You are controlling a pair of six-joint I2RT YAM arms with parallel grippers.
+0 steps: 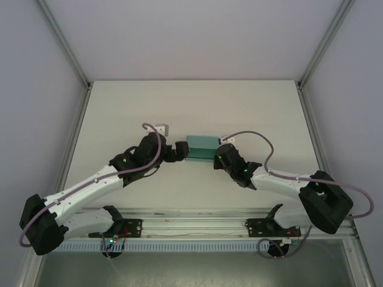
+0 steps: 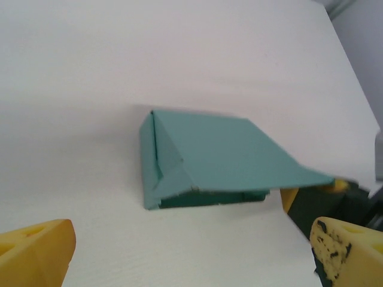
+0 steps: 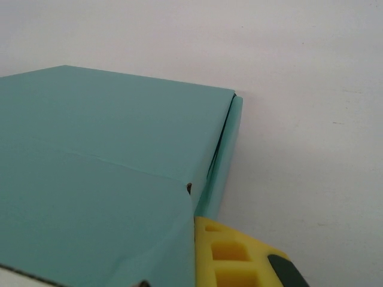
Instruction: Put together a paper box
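Note:
The paper box (image 1: 200, 145) is a small teal-green card box lying on the white table (image 1: 191, 107) between my two grippers. In the left wrist view the paper box (image 2: 203, 155) has its lid raised along the near-right side, leaving a dark gap under it. My left gripper (image 2: 191, 257) is open, its yellow fingers (image 2: 36, 251) spread wide just short of the box, touching nothing. My right gripper (image 3: 196, 239) is shut on the lid's flap at the box's corner, with one yellow finger (image 3: 239, 254) showing beside the card. From above, the left gripper (image 1: 179, 150) and right gripper (image 1: 219, 153) flank the box.
Grey enclosure walls and metal frame posts (image 1: 66, 54) border the white table on three sides. A rail with the arm bases (image 1: 191, 226) runs along the near edge. Cables loop off both wrists near the box.

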